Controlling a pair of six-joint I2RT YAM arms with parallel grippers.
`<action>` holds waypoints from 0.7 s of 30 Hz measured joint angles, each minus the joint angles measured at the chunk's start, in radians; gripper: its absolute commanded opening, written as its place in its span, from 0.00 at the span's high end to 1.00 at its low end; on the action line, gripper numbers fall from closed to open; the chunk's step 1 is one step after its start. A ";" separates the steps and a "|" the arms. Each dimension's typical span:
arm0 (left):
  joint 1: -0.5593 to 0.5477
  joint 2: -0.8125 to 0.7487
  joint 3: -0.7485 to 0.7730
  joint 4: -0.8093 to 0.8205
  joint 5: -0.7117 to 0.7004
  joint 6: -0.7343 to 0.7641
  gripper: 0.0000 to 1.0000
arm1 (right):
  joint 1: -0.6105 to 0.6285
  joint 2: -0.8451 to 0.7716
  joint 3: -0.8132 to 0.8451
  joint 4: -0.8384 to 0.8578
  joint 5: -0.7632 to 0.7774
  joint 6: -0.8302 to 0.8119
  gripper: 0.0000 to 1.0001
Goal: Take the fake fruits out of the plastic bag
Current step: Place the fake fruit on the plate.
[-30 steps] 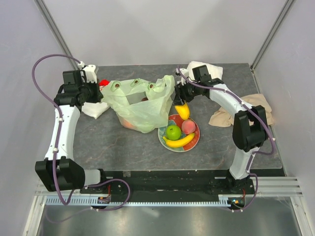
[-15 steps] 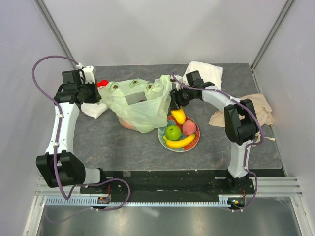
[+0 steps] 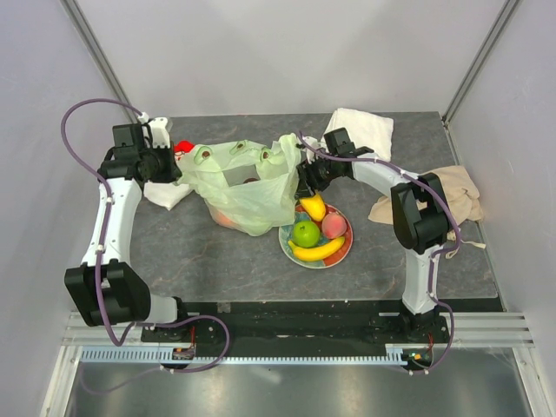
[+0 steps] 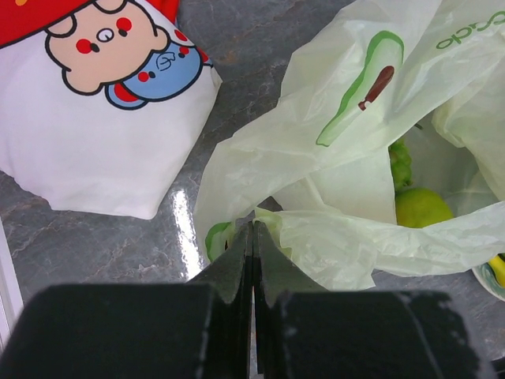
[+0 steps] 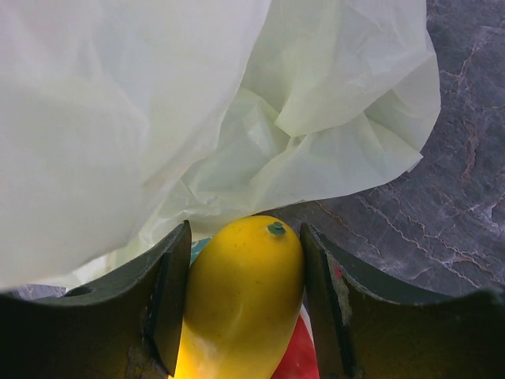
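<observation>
The pale-green plastic bag (image 3: 243, 184) stands open mid-table. My left gripper (image 3: 172, 168) is shut on the bag's left edge (image 4: 237, 237) and holds it up. Inside the bag a green apple (image 4: 422, 207) and green grapes (image 4: 400, 162) show. My right gripper (image 3: 304, 184) is shut on a yellow fruit (image 5: 241, 300) just right of the bag (image 5: 158, 118), low over the flowered plate (image 3: 347, 247). The yellow fruit (image 3: 314, 207) is at the plate's back edge. On the plate lie a green apple (image 3: 305, 233), a pink peach (image 3: 333, 225) and a banana (image 3: 317, 252).
A red-and-white cartoon cloth lies left of the bag, under my left arm. A white folded towel (image 3: 360, 126) is at the back right. A beige cloth (image 3: 426, 195) lies at the right edge. Walls stand close on three sides.
My right gripper has moved left and down with the yellow fruit, from above the plate's back edge to low beside the bag. My left gripper has kept hold of the bag.
</observation>
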 measured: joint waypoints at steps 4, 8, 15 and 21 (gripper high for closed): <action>0.000 0.008 0.000 0.000 0.000 0.000 0.98 | 0.000 0.000 0.000 -0.003 -0.008 -0.014 0.48; 0.000 0.013 0.000 0.000 0.000 0.000 0.98 | 0.000 0.000 -0.001 -0.011 -0.016 -0.013 0.47; 0.000 0.016 0.001 0.001 0.002 0.000 0.98 | 0.003 -0.018 -0.055 -0.026 -0.038 -0.030 0.37; 0.000 0.018 0.001 0.001 0.022 0.000 0.98 | 0.005 -0.018 -0.067 -0.040 -0.048 -0.048 0.14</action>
